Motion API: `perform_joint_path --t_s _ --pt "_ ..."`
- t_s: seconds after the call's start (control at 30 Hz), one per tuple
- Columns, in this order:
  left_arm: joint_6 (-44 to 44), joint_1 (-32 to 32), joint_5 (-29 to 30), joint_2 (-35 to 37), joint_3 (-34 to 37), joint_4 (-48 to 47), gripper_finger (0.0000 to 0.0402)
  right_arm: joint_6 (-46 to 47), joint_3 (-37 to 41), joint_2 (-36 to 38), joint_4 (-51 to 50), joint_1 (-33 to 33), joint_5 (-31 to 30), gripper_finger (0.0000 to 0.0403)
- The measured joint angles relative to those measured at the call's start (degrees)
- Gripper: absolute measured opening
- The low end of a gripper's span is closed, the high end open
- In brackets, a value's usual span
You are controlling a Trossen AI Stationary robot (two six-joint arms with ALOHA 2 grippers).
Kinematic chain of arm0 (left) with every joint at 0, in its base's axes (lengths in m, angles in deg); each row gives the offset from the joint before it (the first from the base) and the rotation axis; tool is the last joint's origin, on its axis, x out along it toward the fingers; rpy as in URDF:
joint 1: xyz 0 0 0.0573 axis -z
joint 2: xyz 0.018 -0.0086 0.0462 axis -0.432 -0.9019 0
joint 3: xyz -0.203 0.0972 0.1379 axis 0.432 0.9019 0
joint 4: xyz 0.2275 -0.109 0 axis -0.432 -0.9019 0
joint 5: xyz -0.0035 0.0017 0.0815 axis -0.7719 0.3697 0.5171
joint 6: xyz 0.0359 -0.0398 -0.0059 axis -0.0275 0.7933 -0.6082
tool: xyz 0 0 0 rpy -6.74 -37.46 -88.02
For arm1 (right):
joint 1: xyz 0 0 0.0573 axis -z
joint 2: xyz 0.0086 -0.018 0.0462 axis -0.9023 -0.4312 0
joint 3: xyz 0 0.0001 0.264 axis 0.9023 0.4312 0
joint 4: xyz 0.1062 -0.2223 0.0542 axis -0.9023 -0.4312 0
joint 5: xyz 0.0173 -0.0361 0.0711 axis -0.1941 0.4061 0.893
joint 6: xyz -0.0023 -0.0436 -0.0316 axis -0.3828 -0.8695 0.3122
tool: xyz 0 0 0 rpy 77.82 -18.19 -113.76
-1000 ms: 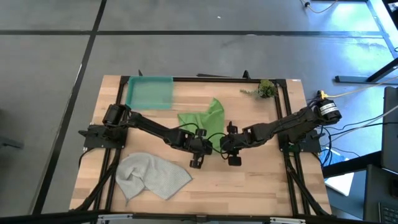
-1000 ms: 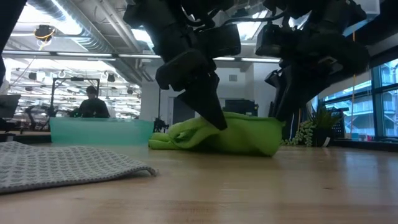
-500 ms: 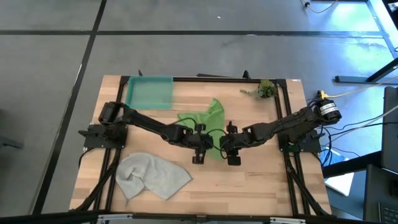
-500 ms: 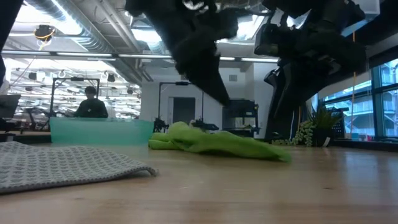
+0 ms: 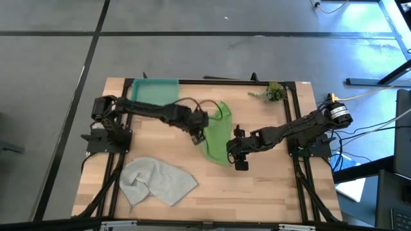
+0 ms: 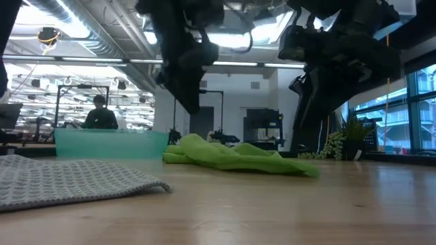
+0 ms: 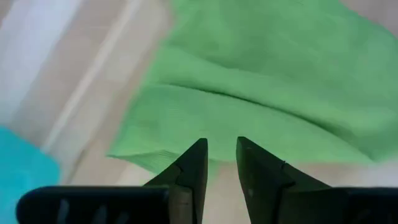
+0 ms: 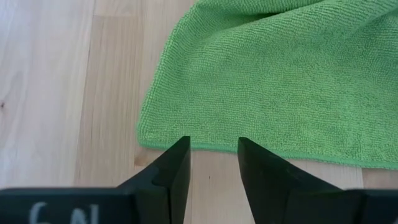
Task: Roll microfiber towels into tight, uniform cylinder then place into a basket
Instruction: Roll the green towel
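Note:
The lime green towel (image 5: 217,133) lies loosely spread on the wooden table, near its middle, with low wrinkles (image 6: 231,155). My left gripper (image 5: 197,136) hangs above the towel's left edge (image 7: 168,124), open by a narrow gap, with nothing between the fingers. My right gripper (image 5: 239,164) stands open at the towel's near edge (image 8: 186,146), by a corner, its fingers empty. The grey towel (image 5: 157,181) lies crumpled flat at the near left. The teal basket (image 5: 154,96) sits at the far left.
A small leafy plant sprig (image 5: 275,91) lies at the far right corner. A dark frame (image 5: 295,115) runs along the table's edges. Bare wood (image 5: 257,199) shows along the near right. In the low view, a person (image 6: 101,112) sits far off in the room.
My left gripper has left the green towel's near end, risen, and swung toward the table's far left while rolling about its own axis. The towel's raised, bunched near part has dropped and now lies flat and spread. My right gripper has stayed in place.

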Motion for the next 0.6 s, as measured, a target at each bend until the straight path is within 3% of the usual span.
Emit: perform_joint_path --t_s 0.3,0.47,0.6 --pt "-3.73 -11.06 -10.06 -0.62 3.19 2.01 0.0082 -0.01 0.0 0.0 -0.01 0.0 -0.02 0.0135" --pt "-8.17 -14.23 -18.24 -0.61 4.3 6.56 0.0082 -0.02 0.0 0.0 -0.01 0.0 -0.02 0.0135" --pt "-9.84 -15.71 -21.37 -0.59 5.45 9.0 0.0082 0.0 0.0 0.0 -0.01 0.0 -0.02 0.0135"
